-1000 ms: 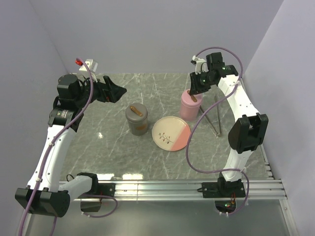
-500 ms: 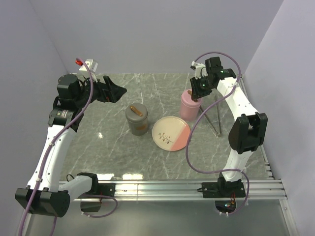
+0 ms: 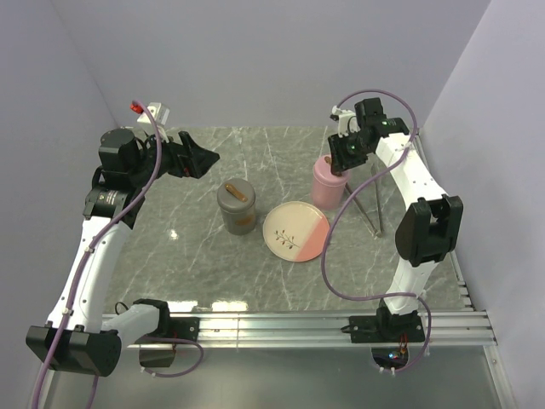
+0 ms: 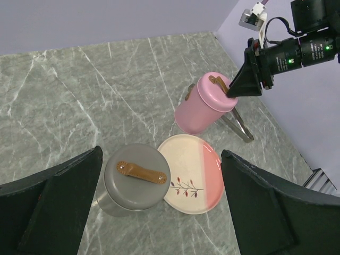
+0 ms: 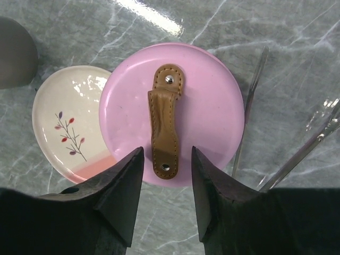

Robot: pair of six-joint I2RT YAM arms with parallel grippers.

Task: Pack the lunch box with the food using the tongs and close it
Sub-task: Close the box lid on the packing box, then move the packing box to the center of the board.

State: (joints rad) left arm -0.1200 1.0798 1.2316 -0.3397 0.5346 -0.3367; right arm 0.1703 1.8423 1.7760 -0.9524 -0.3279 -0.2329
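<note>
ok so the right gripper [image 5: 166,151] hangs right over the pink lunch box [image 5: 212,117], jaws parted and straddling the near end of the brown strap [image 5: 163,122] on its lid, with a sliver of gap on both sides, so it's not pinching anything as far as I can see. Makes sense to sit there imo: that strap is the only handle on the lid, so lining the fingers up across its narrow width is how you'd lift or press the lid. The strap's long axis runs straight away from the fingers in the wrist view, and it sits dead centre on the lid. The lid looks seated flat, so I'd guess this box is closed. It stands toward the far right of the table [image 3: 196,256]. Just right of it lie the tongs [image 5: 249,106], flat on the table and held by nobody. From the top view their joined end points to the near edge and the two slim arms fan out toward the far side, one passing close to the box. Near-left of the box is the plate [image 5: 58,106], no food showing on it. Left of that is a grey container [image 4: 137,180], lid on, with its strap lying left to right. The left gripper [image 3: 207,158] hovers way off at the far left, jaws spread wide and holding nothing, probably parked out of the way.
</note>
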